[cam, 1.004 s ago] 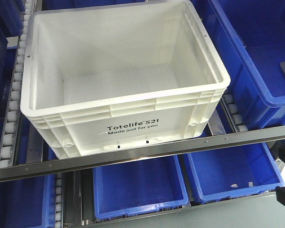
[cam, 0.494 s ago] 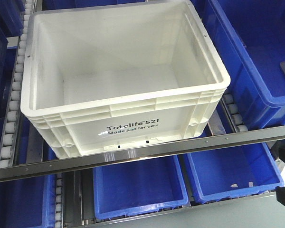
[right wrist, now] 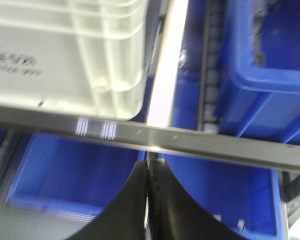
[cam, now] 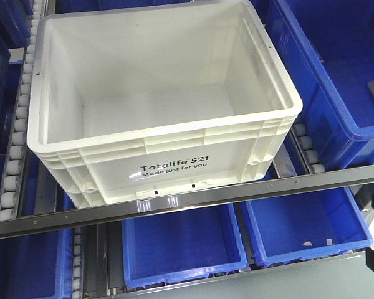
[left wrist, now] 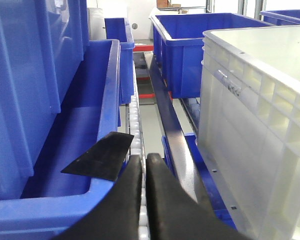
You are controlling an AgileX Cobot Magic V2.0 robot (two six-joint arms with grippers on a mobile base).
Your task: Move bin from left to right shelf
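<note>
Your white bin [cam: 162,112] sits on the roller shelf behind the metal front rail [cam: 174,202], its near wall printed "Totelife 521" over "Made just for you". In the left wrist view your left gripper [left wrist: 144,165] has its fingers [left wrist: 162,195] pressed together, holding nothing; the bin's ribbed side wall stands just to the right of them, a blue bin [left wrist: 55,100] to their left, and a line of white rollers [left wrist: 135,120] runs ahead. Your right gripper [right wrist: 148,172] is likewise clenched and empty, below the rail, with the bin's corner up and to the left and blue bins [right wrist: 215,190] beneath.
</note>
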